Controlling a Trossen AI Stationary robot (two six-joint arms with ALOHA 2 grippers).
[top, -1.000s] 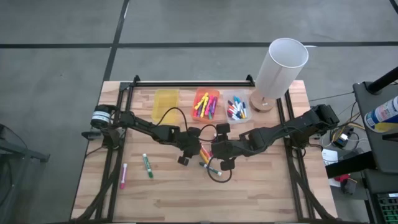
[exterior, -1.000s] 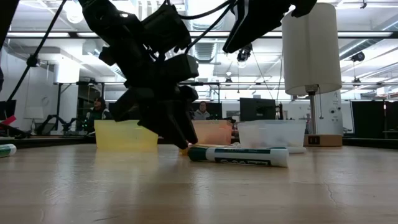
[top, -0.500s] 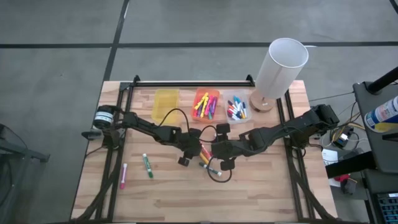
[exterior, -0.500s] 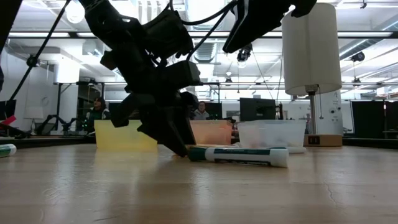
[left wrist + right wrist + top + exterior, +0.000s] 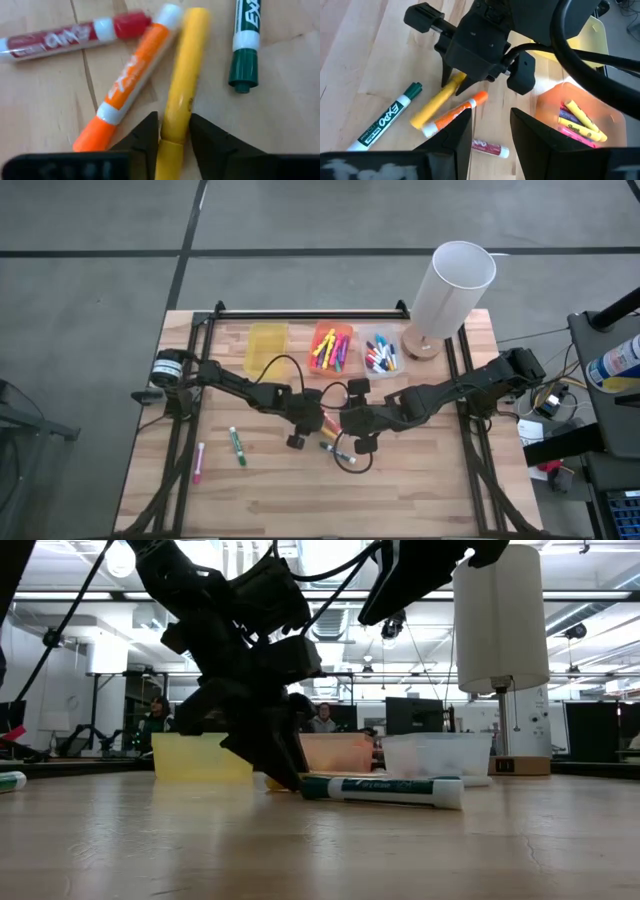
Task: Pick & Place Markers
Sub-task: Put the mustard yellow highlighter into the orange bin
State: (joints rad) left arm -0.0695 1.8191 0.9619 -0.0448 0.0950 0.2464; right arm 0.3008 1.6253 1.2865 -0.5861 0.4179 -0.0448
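Fingers (image 5: pixel 145 137) of the left gripper (image 5: pixel 174 136) pinch the yellow marker (image 5: pixel 181 85) mid-table; an orange marker (image 5: pixel 129 85) touches it, a green marker (image 5: pixel 245 45) nearby. We see the right gripper (image 5: pixel 491 129) above, fingers apart, empty.

Yellow marker (image 5: pixel 181 80); orange marker (image 5: pixel 131 80) — one white end; red marker (image 5: pixel 70 35); green-capped marker (image 5: pixel 245 45).
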